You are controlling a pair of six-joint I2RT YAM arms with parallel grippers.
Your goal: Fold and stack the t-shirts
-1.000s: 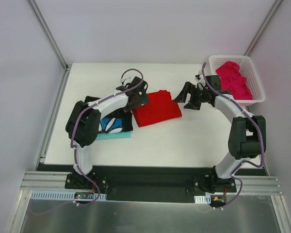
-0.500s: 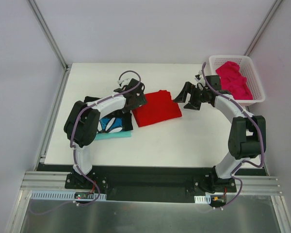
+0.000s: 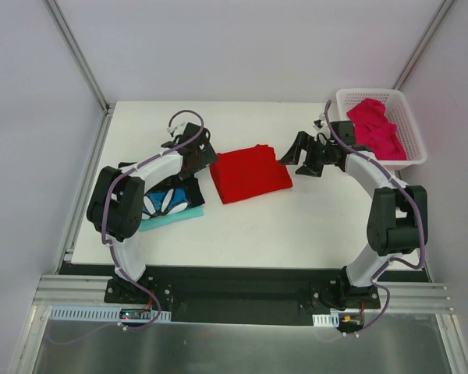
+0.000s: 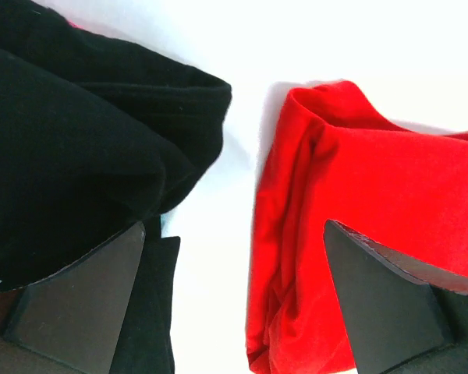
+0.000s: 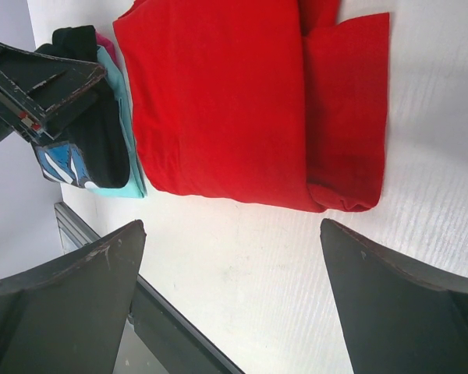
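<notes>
Between left pincer and right pincer: folded red t-shirt.

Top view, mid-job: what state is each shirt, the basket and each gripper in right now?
Red shirt: folded, flat on table, not held.
Black shirt: folded, lying on teal cloth.
Pink shirt: crumpled in basket.
Basket: upright, holding pink shirt.
Left gripper: open, empty, over the gap between black and red shirts.
Right gripper: open, empty, beside red shirt.

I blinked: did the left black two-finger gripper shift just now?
Yes. The left gripper slid left, off the folded bright red cloth t-shirt, toward the table's left edge.
</notes>
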